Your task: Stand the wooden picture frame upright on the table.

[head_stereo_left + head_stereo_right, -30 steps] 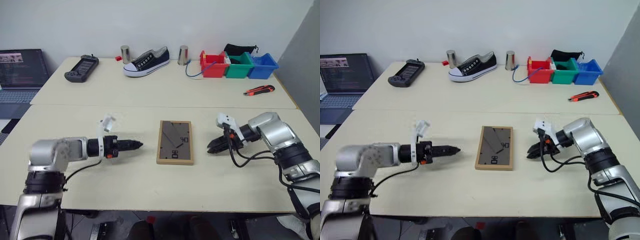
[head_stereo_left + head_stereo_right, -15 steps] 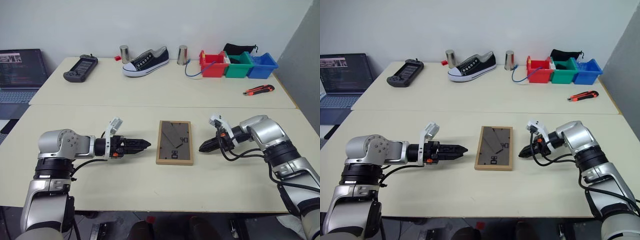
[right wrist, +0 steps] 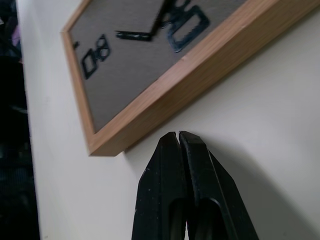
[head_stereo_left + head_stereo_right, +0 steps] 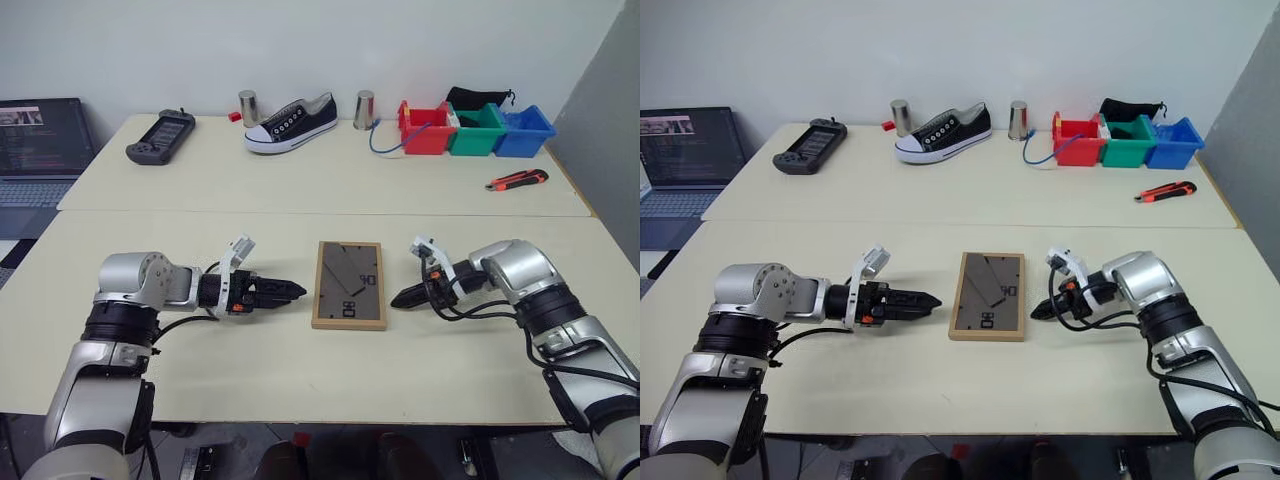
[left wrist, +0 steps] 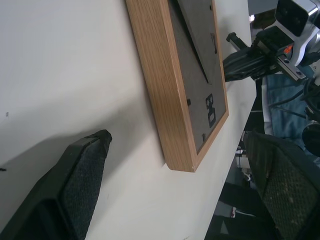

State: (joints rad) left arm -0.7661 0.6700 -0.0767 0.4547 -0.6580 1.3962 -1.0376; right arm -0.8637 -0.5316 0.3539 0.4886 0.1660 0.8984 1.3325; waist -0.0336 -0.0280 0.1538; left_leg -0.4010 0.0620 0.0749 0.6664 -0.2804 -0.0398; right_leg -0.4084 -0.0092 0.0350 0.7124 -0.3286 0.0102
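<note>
The frame (image 4: 349,284) lies flat on the near section of the table (image 4: 300,370), grey back up with the fold-out stand lying against it, just near of the seam between the two sections. The left gripper (image 4: 295,291) sits low over the table just left of the frame, pointing right at its left edge; its fingers (image 5: 75,190) are spread wide and hold nothing, one close beside the frame's wooden side but apart from it. The right gripper (image 4: 397,297) comes in from the right, pointing left at the frame's right edge; its fingers (image 3: 180,185) are pressed together, empty, their tip just beside the edge without clearly touching it. On the far section stand a game controller (image 4: 161,136), a shoe (image 4: 293,121), two metal cups (image 4: 249,108), three coloured bins (image 4: 475,130) and a utility knife (image 4: 518,180). A laptop (image 4: 40,140) sits far left.
</note>
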